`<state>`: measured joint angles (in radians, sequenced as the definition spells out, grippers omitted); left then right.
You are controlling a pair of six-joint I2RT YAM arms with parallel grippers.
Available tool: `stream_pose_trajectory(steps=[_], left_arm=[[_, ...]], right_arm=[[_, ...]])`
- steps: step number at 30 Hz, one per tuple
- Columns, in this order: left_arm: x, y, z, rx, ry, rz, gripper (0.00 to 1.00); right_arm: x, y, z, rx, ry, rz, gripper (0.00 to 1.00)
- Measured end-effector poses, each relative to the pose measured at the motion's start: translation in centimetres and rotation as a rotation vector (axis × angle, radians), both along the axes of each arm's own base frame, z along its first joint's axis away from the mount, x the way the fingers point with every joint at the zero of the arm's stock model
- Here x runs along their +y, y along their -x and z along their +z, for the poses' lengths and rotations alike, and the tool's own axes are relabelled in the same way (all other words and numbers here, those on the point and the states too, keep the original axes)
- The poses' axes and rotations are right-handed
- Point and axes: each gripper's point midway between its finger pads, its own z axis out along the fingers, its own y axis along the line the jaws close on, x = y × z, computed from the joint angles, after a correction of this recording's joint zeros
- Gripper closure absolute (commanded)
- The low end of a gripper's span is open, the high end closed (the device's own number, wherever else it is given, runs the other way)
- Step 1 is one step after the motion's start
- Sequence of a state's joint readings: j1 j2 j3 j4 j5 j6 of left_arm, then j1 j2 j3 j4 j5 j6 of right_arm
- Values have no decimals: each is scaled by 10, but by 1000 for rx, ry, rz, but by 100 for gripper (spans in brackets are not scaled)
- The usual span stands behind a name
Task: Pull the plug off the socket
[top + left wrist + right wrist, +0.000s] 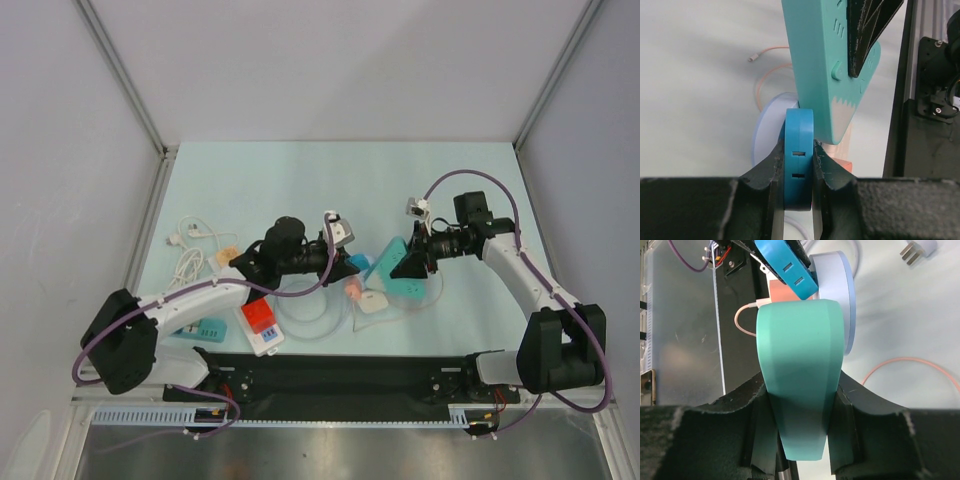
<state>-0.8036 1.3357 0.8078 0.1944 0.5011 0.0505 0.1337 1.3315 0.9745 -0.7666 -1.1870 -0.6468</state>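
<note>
Left gripper (797, 166) clamped on plug (799, 131); right gripper (801, 390) clamped on socket (800, 340). Best pull straight apart along the pins, no twisting, socket braced steady.

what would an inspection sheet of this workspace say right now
surface: pale green table
job's things: blue plug against the end of the teal socket; cannot tell if still seated
clutter: red-white box, pink piece, white adapter
grippers: left pincer shut on the plug; right pincer shut on the socket
cables: white coil, pink lead
surroundings: grey walls, metal frame
</note>
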Motion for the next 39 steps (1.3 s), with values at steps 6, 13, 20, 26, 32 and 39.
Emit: stream_pose_trajectory(steps=[6, 13, 20, 26, 32, 39], left_arm=[[-4, 7, -6, -112, -122, -4, 100], [-22, 17, 20, -225, -186, -33, 100], [-23, 24, 51, -243, -52, -45, 100], [8, 2, 61, -161, 40, 95, 100], [76, -75, 63, 25, 165, 469, 100], [157, -166, 33, 309, 289, 874, 100]], right_arm=[[-1, 3, -4, 37, 8, -15, 100], [-10, -11, -18, 5, 88, -71, 100], [-18, -20, -22, -9, 118, -110, 100], [-19, -20, -23, -11, 119, -112, 100], [-20, -25, -25, -3, 128, -139, 100], [-21, -28, -27, 9, 139, -176, 100]])
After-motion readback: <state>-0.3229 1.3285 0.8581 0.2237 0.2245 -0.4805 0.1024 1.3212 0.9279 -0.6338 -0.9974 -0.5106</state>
